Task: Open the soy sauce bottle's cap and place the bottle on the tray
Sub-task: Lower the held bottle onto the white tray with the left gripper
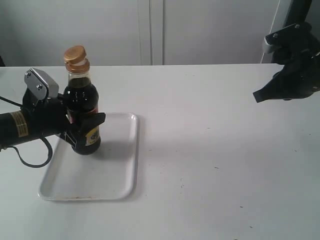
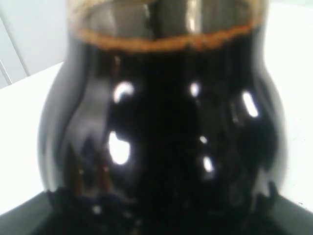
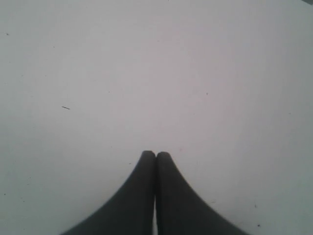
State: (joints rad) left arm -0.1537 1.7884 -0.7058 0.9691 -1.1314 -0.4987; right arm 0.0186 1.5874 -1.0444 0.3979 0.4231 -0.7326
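Note:
The soy sauce bottle stands upright on the far left part of the white tray. Its orange-gold cap sits tilted over the neck, its lid raised a little. My left gripper reaches in from the left and is shut on the bottle's lower body, over the label. In the left wrist view the dark bottle fills the picture, and the liquid line shows near the top. My right gripper hangs above the table at the far right, shut and holding nothing, its fingertips pressed together.
The white table stretches between the tray and the right arm. A pale wall runs behind the table's far edge. The left arm's cable loops beside the tray's left rim.

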